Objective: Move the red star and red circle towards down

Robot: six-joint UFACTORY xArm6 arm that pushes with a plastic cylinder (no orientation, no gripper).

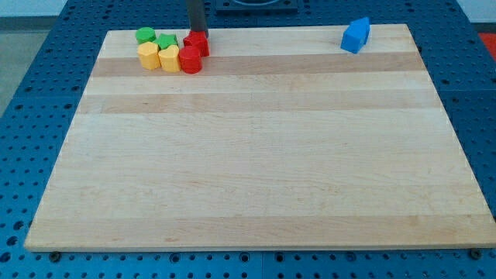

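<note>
You have a pale wooden worktop with visible grain bands, resting on a blue perforated base. Nearly all the blocks crowd into the worktop's corner at the view's top left. A green circle and a green star sit along the view's top edge, with a yellow block of faceted shape and a second yellow block, shape unclear, just below them. These four lie to the view's left of the red pair, not below it.

The red star is just off the green star's right side, and the red circle sits just below it, touching the second yellow block. Below both red blocks the wood lies open towards the view's bottom.

Well apart, near the view's top right corner, you see two blue blocks pressed together, their shapes hard to make out.

Your tool is a straight dark rod with nothing to open or close, so it holds nothing. My tip comes down at the red star's upper edge, apparently touching it from the view's top side.

The blocks look like smooth, glossy plastic.
</note>
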